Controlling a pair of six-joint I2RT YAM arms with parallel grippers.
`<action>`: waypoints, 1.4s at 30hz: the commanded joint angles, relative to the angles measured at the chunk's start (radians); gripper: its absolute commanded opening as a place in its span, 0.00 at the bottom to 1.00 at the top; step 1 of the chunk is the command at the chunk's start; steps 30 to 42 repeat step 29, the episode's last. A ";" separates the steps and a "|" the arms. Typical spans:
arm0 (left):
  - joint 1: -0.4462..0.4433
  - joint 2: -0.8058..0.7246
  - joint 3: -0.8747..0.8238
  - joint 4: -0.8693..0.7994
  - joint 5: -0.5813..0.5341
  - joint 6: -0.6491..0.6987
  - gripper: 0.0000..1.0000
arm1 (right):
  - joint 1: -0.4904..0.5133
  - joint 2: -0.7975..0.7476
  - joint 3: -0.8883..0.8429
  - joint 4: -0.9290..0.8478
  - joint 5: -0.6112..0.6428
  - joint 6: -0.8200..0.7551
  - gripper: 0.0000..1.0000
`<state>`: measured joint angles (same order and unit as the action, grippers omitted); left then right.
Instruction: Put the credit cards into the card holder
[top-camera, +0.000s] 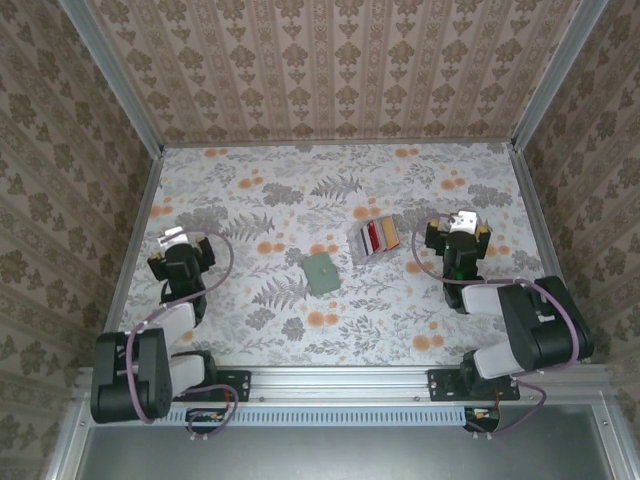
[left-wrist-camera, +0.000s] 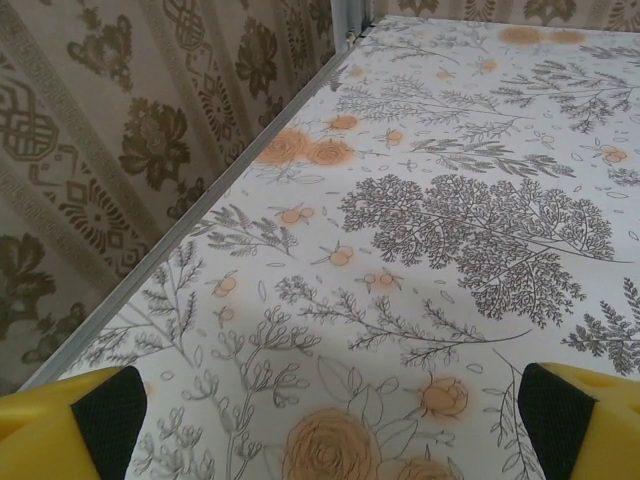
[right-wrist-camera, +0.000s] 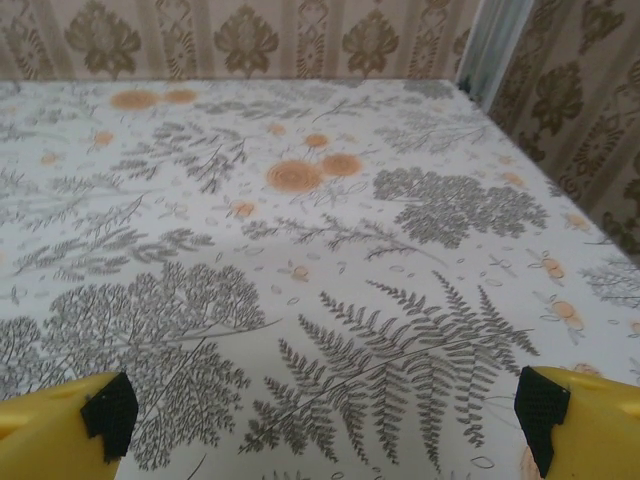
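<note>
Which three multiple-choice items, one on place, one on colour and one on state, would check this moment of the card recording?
1. Where does the card holder lie relative to the cards?
A. On top of them
B. Apart from them, closer to the near edge of the table and further left
C. Against the far wall

2. What colour is the card holder?
A. Red
B. Blue
C. Grey-green

3. How do the left fingers and right fingers stand?
A. Both pairs wide open, holding nothing
B. Both pairs shut on a card
C. Left pair shut on the holder

Answers:
1 B, since the top view shows bare table between the two.
2 C, since it is a plain grey-green rectangle.
3 A, since each wrist view shows patterned table between the yellow tips.
</note>
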<state>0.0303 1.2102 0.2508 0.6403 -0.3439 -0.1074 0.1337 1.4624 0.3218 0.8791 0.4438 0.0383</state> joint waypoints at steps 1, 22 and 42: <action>0.019 0.061 0.056 0.098 0.131 0.031 1.00 | -0.023 0.001 0.037 0.022 -0.072 -0.004 1.00; -0.070 0.323 0.145 0.226 0.240 0.150 1.00 | -0.063 0.069 0.059 0.031 -0.180 0.003 1.00; -0.070 0.323 0.145 0.226 0.241 0.150 1.00 | -0.063 0.068 0.059 0.030 -0.180 0.003 1.00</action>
